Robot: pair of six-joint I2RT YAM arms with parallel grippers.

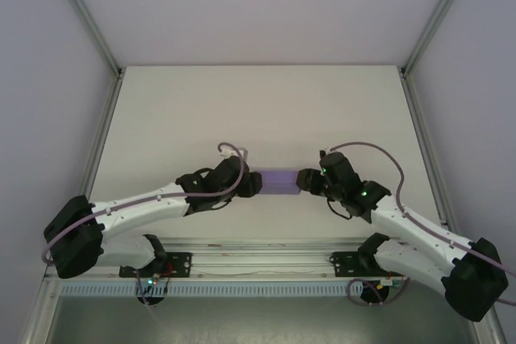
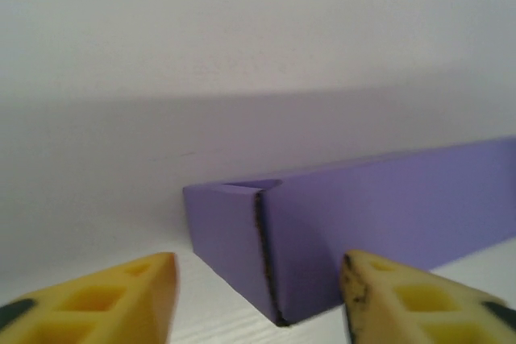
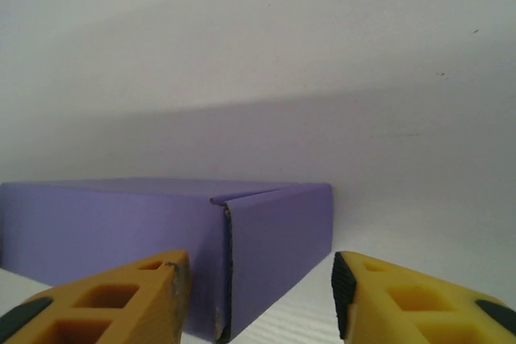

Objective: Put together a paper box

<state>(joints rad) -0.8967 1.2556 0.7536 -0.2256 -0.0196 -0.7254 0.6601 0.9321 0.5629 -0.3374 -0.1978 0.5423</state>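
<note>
Flanking the folded purple box from both ends

Sitting on the white table point(image 1: 258, 102), the paper box point(image 1: 280, 180) was folded up and lay between the two arms, its long side running left to right. The left gripper point(image 1: 254, 184) stood at its left end and the right gripper point(image 1: 305, 180) at its right end, both low over the tabletop. On the left wrist camera the yellow fingers point(image 2: 121, 300) were spread apart, a box corner with its raw card seam in the gap ahead of them, and nothing was pinched. On the right wrist camera the fingers point(image 3: 403, 304) were likewise wide apart, with the other end's corner beyond them. Whether any fingertip touched the card, I could not tell
</note>
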